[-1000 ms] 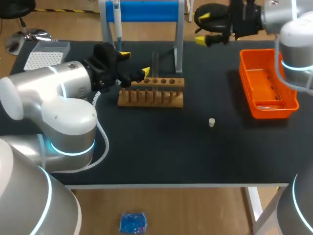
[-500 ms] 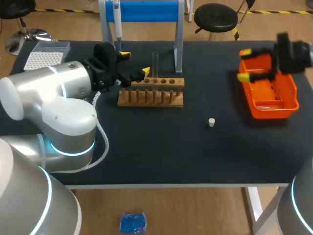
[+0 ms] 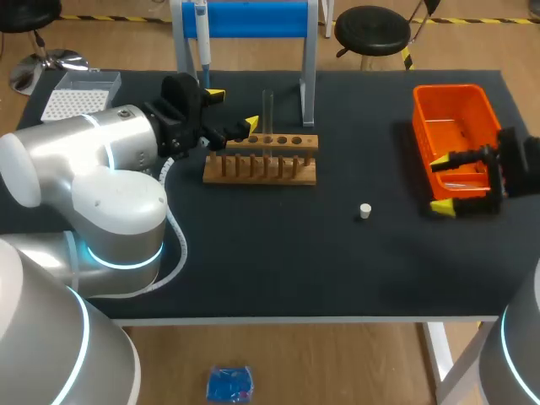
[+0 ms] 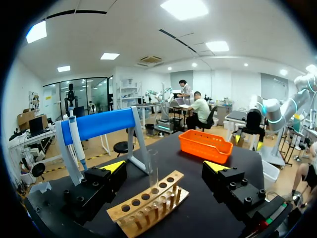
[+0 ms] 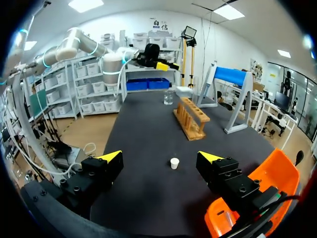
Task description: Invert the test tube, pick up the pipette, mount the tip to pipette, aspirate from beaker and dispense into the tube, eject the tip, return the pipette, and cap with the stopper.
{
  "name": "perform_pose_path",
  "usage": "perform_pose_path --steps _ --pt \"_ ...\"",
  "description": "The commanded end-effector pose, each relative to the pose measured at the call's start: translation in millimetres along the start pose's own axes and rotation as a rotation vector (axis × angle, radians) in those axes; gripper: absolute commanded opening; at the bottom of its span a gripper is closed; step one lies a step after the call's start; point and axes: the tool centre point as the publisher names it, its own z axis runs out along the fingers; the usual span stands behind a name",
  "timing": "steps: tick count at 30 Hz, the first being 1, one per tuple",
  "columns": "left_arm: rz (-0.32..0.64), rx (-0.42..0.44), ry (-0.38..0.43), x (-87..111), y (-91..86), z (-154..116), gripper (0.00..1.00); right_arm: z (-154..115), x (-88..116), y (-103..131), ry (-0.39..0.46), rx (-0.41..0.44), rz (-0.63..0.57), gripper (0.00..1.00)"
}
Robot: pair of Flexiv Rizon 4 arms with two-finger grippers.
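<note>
Wood rack (image 3: 261, 158) sits toward the far side of the black desk (image 3: 278, 270). The clear test tube (image 3: 268, 108) stands upright in one of its holes.

Your left tool (image 3: 233, 110) is at the rack's left end, fingers spread wide and holding nothing. From the left wrist, the tube stands in the gap between the yellow tips, touching neither finger.

The pipette (image 3: 202, 34) hangs on the blue stand (image 3: 253, 18) behind the rack. The white tip box (image 3: 80, 93) is at the desk's far left corner.

The small pale stopper (image 3: 365, 211) lies alone on the desk, right of the rack and well apart from it.

Your right tool (image 3: 440, 184) is at the near end of the orange bin (image 3: 460, 126), fingers also wide apart, nothing gripped. In the right wrist view the stopper lies ahead of it, on the line between the two tips, with the rack farther off and the beaker (image 5: 169, 97) beyond that. You cannot tell from these views what the beaker holds.
</note>
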Motion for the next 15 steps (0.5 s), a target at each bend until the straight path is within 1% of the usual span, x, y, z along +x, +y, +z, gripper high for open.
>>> perform_pose_path --steps 1,3,5,6,10,11,15 --pt "-0.001 0.001 0.005 -1.1 0.5 0 1.0 26 6 -7 -0.05 0.009 0.003 1.0" --pt "-0.001 0.001 0.005 -1.1 0.5 0 1.0 33 5 -11 -0.077 0.022 0.001 1.0" --pt "-0.001 0.001 0.005 -1.1 0.5 0 1.0 39 3 -14 -0.085 0.01 0.02 1.0" --pt "-0.001 0.001 0.005 -1.1 0.5 0 1.0 41 2 -15 -0.105 0.017 0.013 1.0" --pt "-0.001 0.001 0.005 -1.1 0.5 0 1.0 52 0 -18 -0.129 0.012 0.012 1.0" --pt "-0.001 0.001 0.005 -1.1 0.5 0 1.0 54 0 -20 -0.126 0.006 0.03 1.0" --pt "-0.001 0.001 0.005 -1.1 0.5 0 1.0 67 -2 -27 -0.159 0.018 0.035 1.0"
